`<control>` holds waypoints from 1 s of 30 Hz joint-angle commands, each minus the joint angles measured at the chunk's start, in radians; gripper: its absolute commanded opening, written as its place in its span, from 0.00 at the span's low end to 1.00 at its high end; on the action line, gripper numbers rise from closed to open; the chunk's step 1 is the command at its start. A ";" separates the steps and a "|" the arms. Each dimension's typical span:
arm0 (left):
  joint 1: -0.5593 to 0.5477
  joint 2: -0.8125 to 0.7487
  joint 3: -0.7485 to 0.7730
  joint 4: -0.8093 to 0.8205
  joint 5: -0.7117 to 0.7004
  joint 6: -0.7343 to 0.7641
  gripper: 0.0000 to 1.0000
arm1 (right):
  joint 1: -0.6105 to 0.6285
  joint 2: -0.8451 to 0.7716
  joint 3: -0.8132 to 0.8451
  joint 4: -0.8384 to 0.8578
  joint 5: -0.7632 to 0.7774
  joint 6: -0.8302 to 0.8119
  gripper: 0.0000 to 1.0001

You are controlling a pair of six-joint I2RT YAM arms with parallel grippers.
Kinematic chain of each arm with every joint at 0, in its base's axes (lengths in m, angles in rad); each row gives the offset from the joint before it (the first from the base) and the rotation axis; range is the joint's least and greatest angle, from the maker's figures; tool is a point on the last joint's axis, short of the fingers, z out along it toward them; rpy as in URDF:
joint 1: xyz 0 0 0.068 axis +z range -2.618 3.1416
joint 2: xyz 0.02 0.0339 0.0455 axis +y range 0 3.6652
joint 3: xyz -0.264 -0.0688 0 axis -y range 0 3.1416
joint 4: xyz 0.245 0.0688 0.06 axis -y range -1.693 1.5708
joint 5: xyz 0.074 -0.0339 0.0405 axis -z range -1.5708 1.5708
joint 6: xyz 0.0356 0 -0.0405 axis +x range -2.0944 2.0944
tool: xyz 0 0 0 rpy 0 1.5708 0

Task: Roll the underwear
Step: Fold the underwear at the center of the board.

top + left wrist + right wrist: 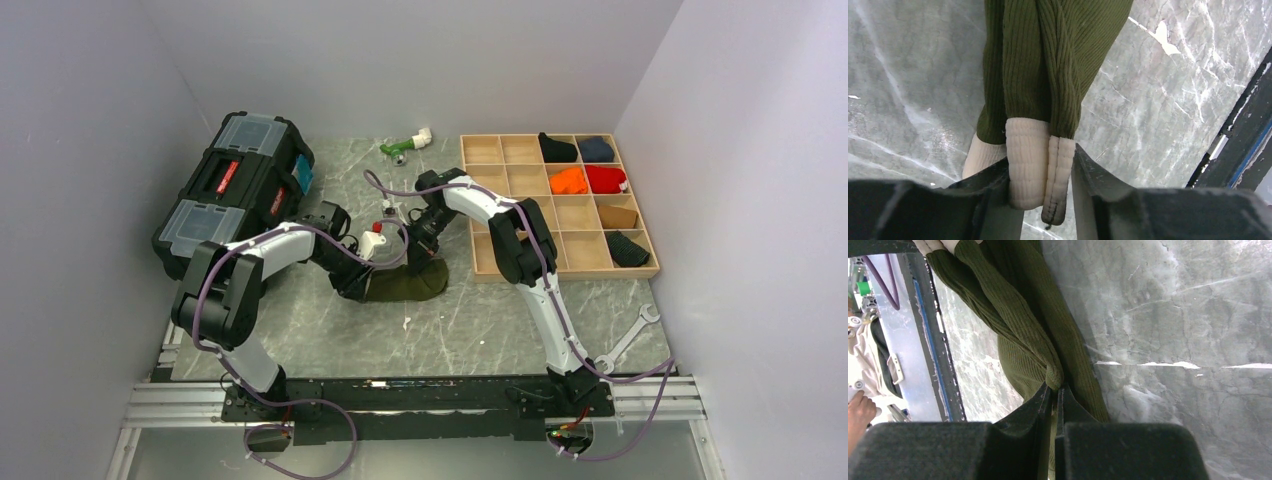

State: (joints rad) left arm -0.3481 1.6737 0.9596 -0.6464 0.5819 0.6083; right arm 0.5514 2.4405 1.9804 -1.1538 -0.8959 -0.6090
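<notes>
Underwear [405, 283] is low on table [480, 320], near tray [565, 272], between both grippers. Cream waistband [1028, 165] is sitting loose between left gripper's opening fingers. Olive cloth at the opposite end is being pinched by right gripper [1055, 390], its jaws nearly pressed together.
</notes>
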 commanded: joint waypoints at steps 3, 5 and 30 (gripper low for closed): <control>0.003 0.001 -0.003 -0.084 0.016 0.019 0.44 | 0.005 -0.059 0.008 -0.005 -0.032 -0.008 0.00; 0.003 -0.008 -0.002 -0.082 0.013 0.015 0.44 | 0.005 -0.057 0.008 -0.005 -0.032 -0.008 0.00; 0.049 -0.060 0.067 -0.052 0.133 -0.019 0.52 | 0.009 -0.049 0.006 -0.015 -0.043 -0.020 0.00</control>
State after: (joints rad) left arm -0.3008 1.6501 0.9848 -0.6964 0.6579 0.5858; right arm 0.5556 2.4405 1.9804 -1.1542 -0.9005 -0.6094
